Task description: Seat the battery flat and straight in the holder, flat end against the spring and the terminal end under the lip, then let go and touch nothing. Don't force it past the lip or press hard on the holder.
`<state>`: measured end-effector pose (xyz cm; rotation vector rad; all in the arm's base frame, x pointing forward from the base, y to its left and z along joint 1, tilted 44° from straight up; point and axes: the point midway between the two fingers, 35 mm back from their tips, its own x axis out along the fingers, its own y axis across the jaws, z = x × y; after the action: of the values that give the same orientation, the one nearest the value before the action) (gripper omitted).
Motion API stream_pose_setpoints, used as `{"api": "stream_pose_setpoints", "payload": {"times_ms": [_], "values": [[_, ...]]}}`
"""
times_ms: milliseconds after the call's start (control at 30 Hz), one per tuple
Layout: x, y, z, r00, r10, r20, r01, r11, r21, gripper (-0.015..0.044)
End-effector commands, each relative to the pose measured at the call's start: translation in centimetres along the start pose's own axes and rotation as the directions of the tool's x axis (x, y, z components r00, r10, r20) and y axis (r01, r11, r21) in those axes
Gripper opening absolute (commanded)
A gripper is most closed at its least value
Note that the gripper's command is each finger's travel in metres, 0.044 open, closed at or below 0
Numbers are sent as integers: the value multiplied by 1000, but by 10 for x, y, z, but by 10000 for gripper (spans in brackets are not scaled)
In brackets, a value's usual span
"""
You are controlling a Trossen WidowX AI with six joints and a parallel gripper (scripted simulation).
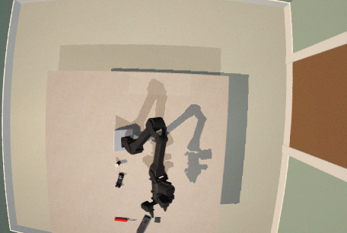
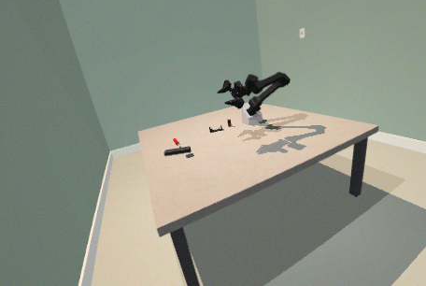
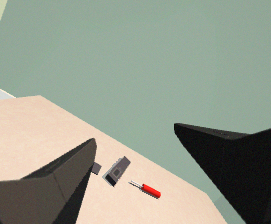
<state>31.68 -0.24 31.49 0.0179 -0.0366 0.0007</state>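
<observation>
My tool is spread wide with nothing between its fingers; it hangs in the air above the desk, touching nothing. In the top view the battery stands upright on the desk at about 9 o'clock from my forearm, well apart from my tool. The holder sits just beside it at 6 o'clock, not touching it that I can tell. Between my fingers in the wrist view I see a red screwdriver, a dark flat block at its 10 o'clock, and a small dark piece just beside the block.
</observation>
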Motion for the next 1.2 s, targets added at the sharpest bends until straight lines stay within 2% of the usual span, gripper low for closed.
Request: {"api": "stream_pose_setpoints", "payload": {"times_ms": [0,100,267,467,567,700,800,900,967,1167], "values": [[2,-2,-3,1000,-4,-14,4,1000,-7,374],[19,-28,-48,975,-58,-212,39,995,-95,295],[23,-78,-132,828,-123,-547,25,983,-183,164],[-15,-131,-227,514,-69,-855,-49,993,-109,6],[-48,-147,-267,337,36,-941,-68,998,14,0],[-95,-155,-306,147,240,-960,-48,971,235,0],[-128,-153,-323,62,415,-908,-5,910,415,0],[-157,-147,-332,32,591,-806,50,805,592,0],[-167,-144,-334,36,659,-752,73,748,659,0],[-169,-144,-334,37,667,-744,75,741,668,0]]}}
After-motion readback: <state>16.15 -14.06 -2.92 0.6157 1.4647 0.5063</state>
